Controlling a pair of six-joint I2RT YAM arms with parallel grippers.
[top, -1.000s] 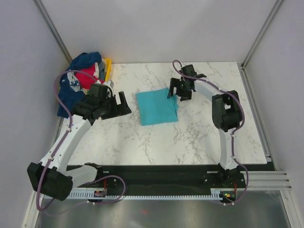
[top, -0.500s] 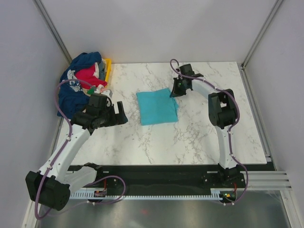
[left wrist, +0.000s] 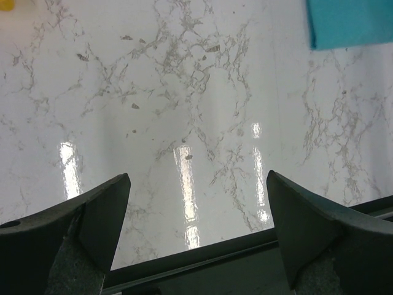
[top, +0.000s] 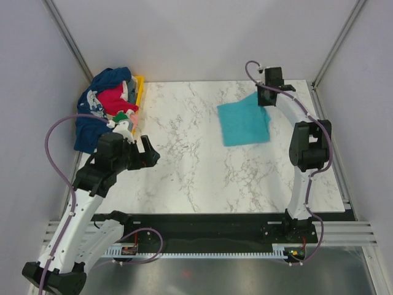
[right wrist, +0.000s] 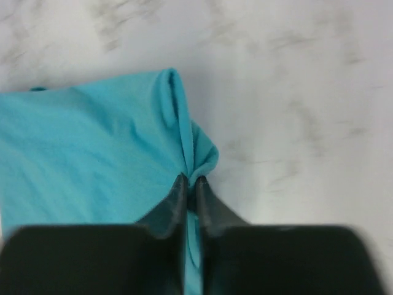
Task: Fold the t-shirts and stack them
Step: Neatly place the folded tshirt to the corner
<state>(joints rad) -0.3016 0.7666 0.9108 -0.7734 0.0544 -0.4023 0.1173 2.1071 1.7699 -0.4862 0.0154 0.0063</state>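
The folded teal t-shirt [top: 244, 123] lies on the marble table at the far right, its far right corner lifted by my right gripper. My right gripper [top: 265, 102] is shut on a bunched fold at its far right edge; in the right wrist view the cloth [right wrist: 92, 153] is pinched between the tips [right wrist: 190, 179]. The other t-shirts are piled at the far left: a navy one with white print [top: 91, 117] and a red one [top: 114, 98]. My left gripper [top: 146, 153] hovers near that pile, wide open and with nothing in it [left wrist: 198, 178]. A corner of the teal shirt [left wrist: 350, 21] shows in the left wrist view.
A yellow plastic tray [top: 140, 90] sits under the pile of shirts at the far left corner. Grey walls close in the table on three sides. A black rail [top: 215, 221] runs along the near edge of the table.
My right gripper has shut on the teal shirt's edge and dragged the shirt from the table's middle to the far right. My left arm has drawn back toward the near left.
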